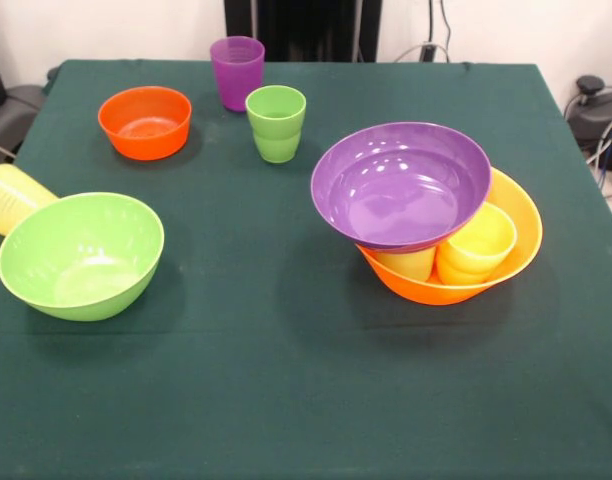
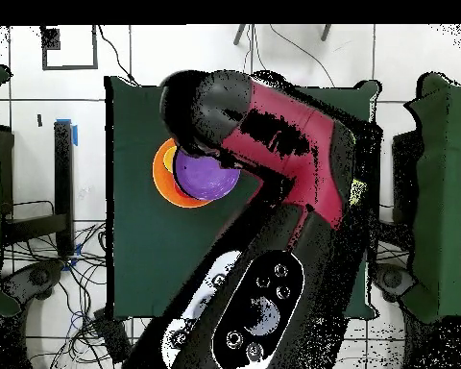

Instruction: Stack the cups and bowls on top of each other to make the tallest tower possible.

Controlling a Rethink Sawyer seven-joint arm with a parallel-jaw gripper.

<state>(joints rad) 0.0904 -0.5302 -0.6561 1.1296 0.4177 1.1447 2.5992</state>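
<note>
Right of centre, your glossy purple bowl [image 1: 401,185] sits tilted on cups, light and slippery, so grip its rim; gripper state cannot be told.

Seen from overhead, the robot arm [image 2: 273,144] is bulky, built of rounded segments. Its upper segment has a deep red shell running between glossy black, domed joint housings. The lower segment [image 2: 249,307] is mostly black, long and tapered, with a white panel along one side. On top of it sits an oval black panel with several small round buttons set around a larger pale central disc.
</note>
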